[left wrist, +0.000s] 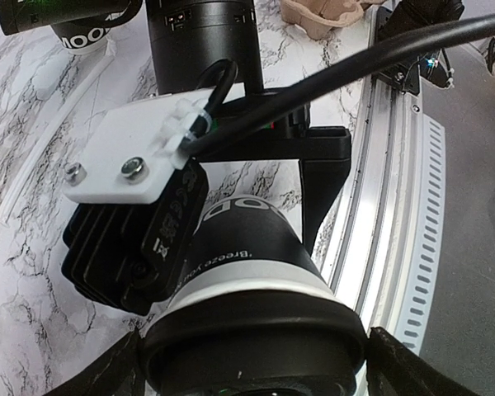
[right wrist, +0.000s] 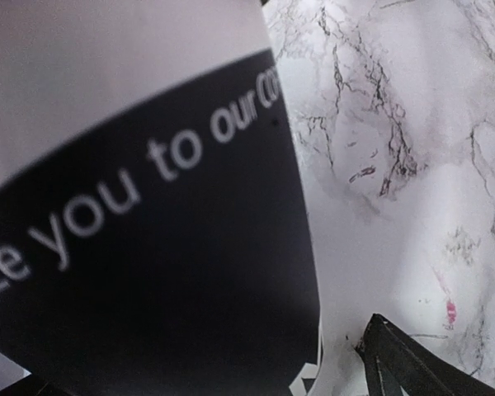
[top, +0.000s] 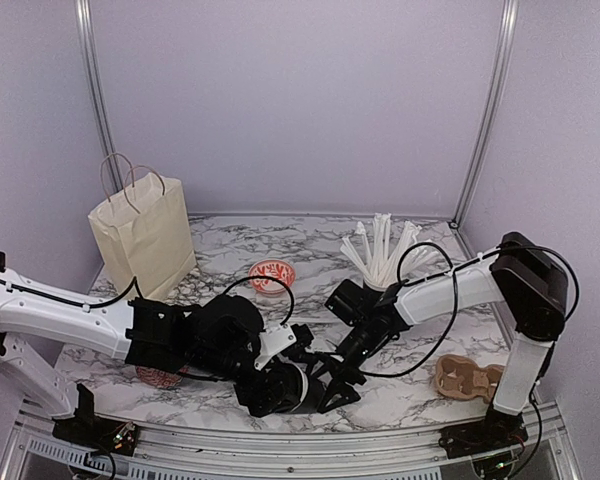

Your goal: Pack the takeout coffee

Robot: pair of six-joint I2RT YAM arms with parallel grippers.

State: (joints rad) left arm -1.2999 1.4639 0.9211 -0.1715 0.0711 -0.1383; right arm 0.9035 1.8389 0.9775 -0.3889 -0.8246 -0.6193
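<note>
Black plastic fingers (left wrist: 107,371) of the left gripper (left wrist: 256,367) are seen closing on both sides of the round black lid (left wrist: 256,326), to grip the takeout coffee (left wrist: 247,247) at its top end. The cup is turned on its side, its lid towards the left wrist camera and its base pointing away. Whether it rests on the marble table (top: 310,235) or is held just above it cannot be told. The cup's lower body is straddled by the right gripper (top: 340,378), whose jaws are spread wide. In the right wrist view, bare marble is seen between the printed cup wall and the one finger (right wrist: 412,363) in view. Both grippers are met near the front edge of the table, about midway between the two arm bases. Behind them a black cup (top: 352,300) filled with white straws (top: 380,250) is placed, and a red-and-white bowl (top: 272,275) is set to its left. A paper bag (top: 140,240) is stood at the far left, and a cardboard cup carrier (top: 467,378) is laid at the near right.
</note>
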